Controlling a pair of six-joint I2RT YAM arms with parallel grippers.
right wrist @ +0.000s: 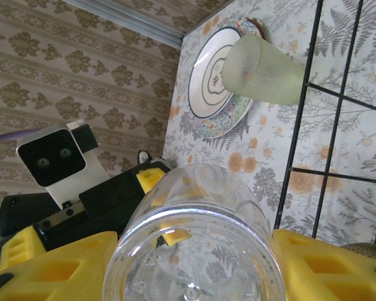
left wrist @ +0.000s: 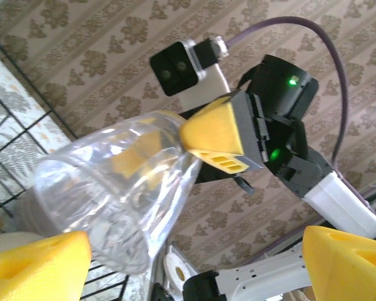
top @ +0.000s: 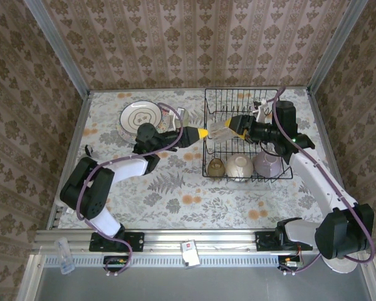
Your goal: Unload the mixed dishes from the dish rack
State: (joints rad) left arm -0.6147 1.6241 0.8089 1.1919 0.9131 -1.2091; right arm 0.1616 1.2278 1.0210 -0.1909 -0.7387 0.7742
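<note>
Mid-air handover at the left edge of the dish rack (top: 282,177). The right gripper (right wrist: 194,269) is clamped on a clear glass (left wrist: 100,194), 1 yellow finger on each side of it. The left gripper (left wrist: 191,266) faces it nose to nose with its 2 fingers spread apart and nothing between the pads yet.

Key relation: the glass's long axis runs roughly along the line between the 2 grippers, close to level. In the left wrist view the narrow end sits at the right gripper's finger and the wide end flares toward the left gripper, so I read it as mouth-first toward the left. The glass sits off-centre in the left opening, near 1 finger and well apart from the other.

My read on the next move: the left needs to centre on the wide end and close across the axis, not along it, before the right lets go. The wall is clear and smooth, so a slip is likely if the grip lands on the rim only.

The left arm is nearer the drop zone: the floral plate (top: 140,118) and the pale green glass (right wrist: 263,69), standing on end, are already out on the table (top: 194,207). In the rack's near row: brown cup (top: 215,167), cream bowl (top: 238,166), lavender bowl (top: 266,164)
</note>
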